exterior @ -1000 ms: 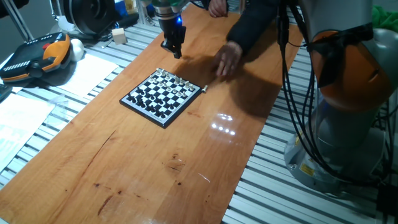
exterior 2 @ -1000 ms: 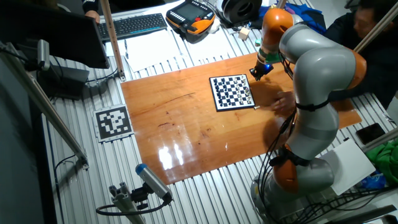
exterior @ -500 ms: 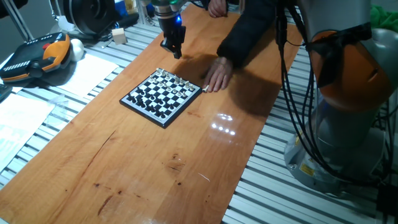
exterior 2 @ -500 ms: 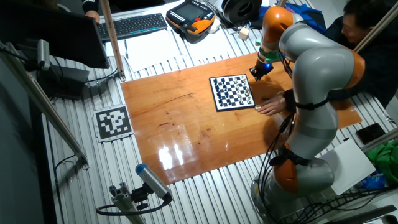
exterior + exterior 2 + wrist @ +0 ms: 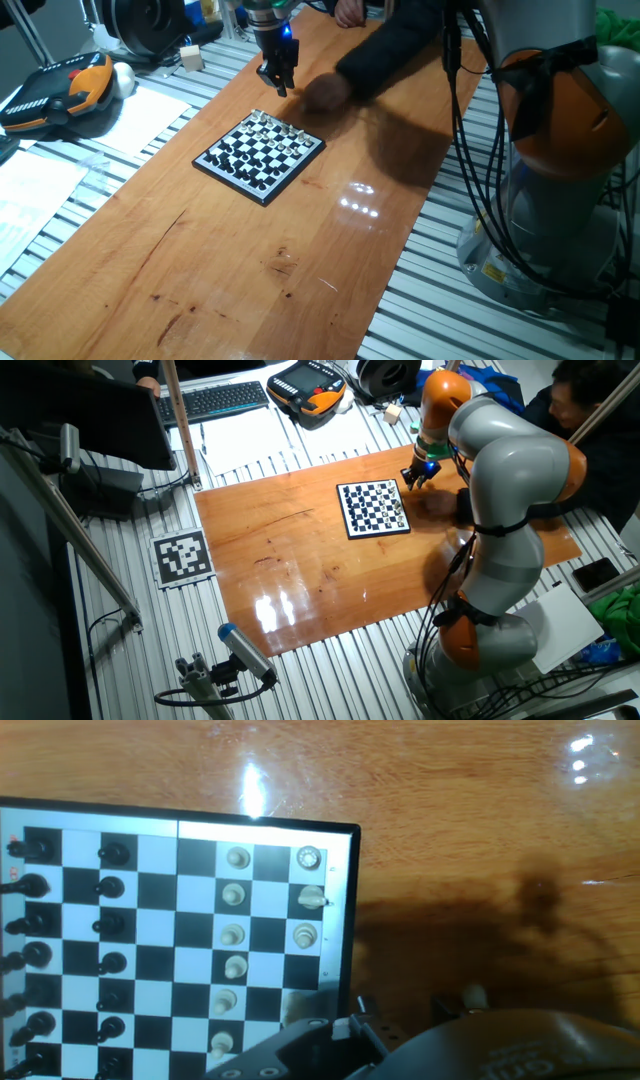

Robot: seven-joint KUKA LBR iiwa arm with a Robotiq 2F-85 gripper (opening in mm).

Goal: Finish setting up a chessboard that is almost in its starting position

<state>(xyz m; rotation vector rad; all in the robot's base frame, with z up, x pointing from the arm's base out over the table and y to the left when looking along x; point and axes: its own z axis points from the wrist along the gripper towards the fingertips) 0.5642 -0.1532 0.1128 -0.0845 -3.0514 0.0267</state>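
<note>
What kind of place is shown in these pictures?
Probably a robotics lab: a wooden table on slatted metal benches, a robot teach pendant and keyboard nearby, and a printed marker tag.

The chessboard [image 5: 260,156] lies on the table [image 5: 250,260]. The gripper [image 5: 277,82] hangs behind its far corner, a person's hand [image 5: 322,91] just beside.

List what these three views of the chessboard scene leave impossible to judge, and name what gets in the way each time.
- Piece types on the chessboard: too small in both fixed views.
- The board's lower rows: cut off by the frame edge and the gripper body in the hand view.
- Gripper fingers, exactly how far open: too small, dark.
- Person's hand: motion-blurred.
</note>
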